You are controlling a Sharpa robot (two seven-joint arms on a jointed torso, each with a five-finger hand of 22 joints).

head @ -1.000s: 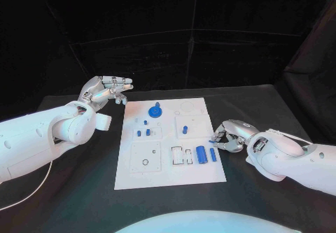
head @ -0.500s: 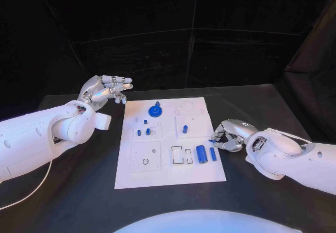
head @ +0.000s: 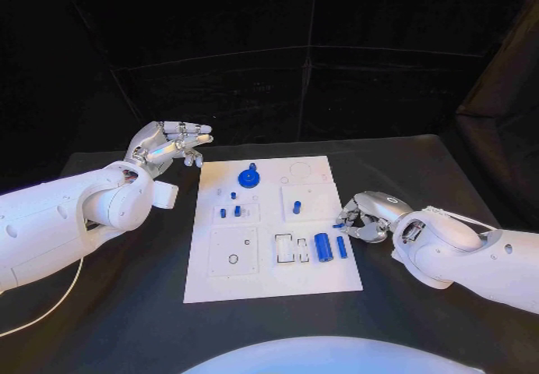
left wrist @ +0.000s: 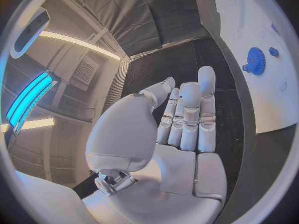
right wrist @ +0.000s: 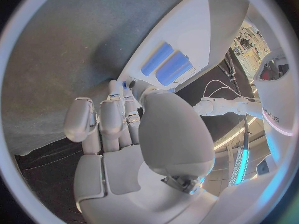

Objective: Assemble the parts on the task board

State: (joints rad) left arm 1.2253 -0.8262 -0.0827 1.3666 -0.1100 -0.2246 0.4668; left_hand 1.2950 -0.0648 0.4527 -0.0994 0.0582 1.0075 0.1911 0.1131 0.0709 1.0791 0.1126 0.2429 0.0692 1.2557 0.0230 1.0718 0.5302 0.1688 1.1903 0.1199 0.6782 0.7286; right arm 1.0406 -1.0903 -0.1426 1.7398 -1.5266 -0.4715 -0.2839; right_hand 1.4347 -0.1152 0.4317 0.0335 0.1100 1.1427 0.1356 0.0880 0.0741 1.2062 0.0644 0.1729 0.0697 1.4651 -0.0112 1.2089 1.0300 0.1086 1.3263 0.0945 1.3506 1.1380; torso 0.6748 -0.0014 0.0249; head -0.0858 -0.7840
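White task board (head: 265, 280), blue gear (head: 248, 180) (far end), black table (head: 135, 304) around

Dim black backdrop, bright white board (head: 275, 234) (wrist views bend edges).

My head camera looks down on the task board (head: 275, 230); each wrist camera peers close over my own palm, both catching the board's edge.

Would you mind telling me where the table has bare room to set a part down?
The black table is bare beyond the right hand, and in front of the task board. It is crowded at the board's right edge, where that hand sits by the blue cylinders, and tight between the left arm and the board.
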